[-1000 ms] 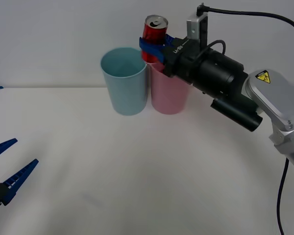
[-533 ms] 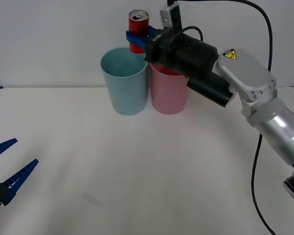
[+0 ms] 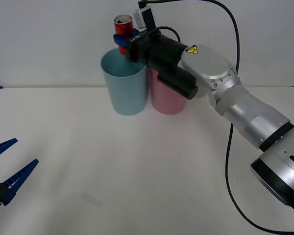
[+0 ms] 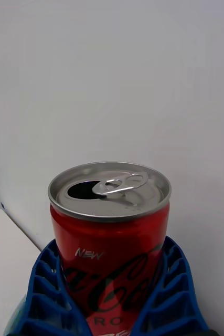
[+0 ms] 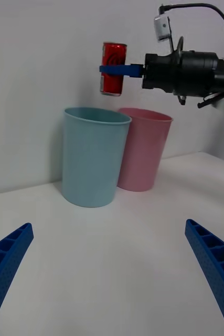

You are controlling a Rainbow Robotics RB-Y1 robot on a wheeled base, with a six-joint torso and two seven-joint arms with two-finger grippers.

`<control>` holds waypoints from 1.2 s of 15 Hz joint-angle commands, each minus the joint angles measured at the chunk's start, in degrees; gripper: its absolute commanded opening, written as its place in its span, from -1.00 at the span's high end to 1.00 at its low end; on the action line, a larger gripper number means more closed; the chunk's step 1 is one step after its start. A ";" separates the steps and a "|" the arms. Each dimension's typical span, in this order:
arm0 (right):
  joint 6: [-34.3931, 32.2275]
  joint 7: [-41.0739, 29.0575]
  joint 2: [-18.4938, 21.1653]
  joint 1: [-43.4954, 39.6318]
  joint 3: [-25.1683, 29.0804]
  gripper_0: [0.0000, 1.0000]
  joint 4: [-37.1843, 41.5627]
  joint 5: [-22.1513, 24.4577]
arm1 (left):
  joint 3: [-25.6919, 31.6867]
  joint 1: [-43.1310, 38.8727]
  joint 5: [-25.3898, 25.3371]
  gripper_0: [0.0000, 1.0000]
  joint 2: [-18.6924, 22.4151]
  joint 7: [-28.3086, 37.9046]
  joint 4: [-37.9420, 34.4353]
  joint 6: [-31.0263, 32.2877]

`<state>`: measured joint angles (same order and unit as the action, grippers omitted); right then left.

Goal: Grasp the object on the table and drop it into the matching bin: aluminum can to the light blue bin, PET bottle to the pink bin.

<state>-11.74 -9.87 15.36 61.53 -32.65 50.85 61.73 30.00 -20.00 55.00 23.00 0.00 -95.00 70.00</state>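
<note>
The right gripper [image 3: 123,38] is clenched on the can [image 3: 123,28], holding it upright in the air above the blue bin [image 3: 124,83], toward the bin's far rim and clear of it. From the front, the can sits at about twelve o'clock, with the right arm [image 3: 220,93] reaching in from about four o'clock and passing over the pink bin [image 3: 165,100]. In the right wrist view the blue ribbed fingers [image 4: 43,294] press against both sides of the red body of the can [image 4: 109,231], and its silver top faces up with the pull tab folded over an open mouth. From the left wrist view the can [image 5: 113,68] hangs above the blue bin [image 5: 93,157] with a plain gap between its base and the rim, the right gripper [image 5: 116,69] gripping it around the middle. The two bins stand side by side on the white table [image 3: 147,166], touching or nearly so, the pink bin [image 5: 143,149] just to the right of the blue one. The left gripper [image 3: 2,169] rests low at about eight o'clock over the table, well apart from the bins, its fingers [image 5: 7,262] spread wide and holding nothing.
</note>
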 commanded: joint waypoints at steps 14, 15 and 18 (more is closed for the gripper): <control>2.77 0.73 -1.47 1.66 -1.36 -1.00 -2.60 -1.52 | 0.00 0.00 0.00 -1.00 0.00 0.00 0.00 0.00; 2.51 0.91 -1.12 1.48 -1.36 -1.00 -1.99 -1.87 | 0.00 0.00 0.00 -1.00 0.00 0.00 0.00 0.00; 2.42 1.17 1.43 -1.94 -1.36 -1.00 4.25 -2.49 | 0.00 0.00 0.00 -1.00 0.00 0.00 0.00 0.00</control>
<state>-9.29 -8.76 16.10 60.63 -34.02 53.34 59.37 30.00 -20.00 55.00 23.00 0.00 -95.00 70.00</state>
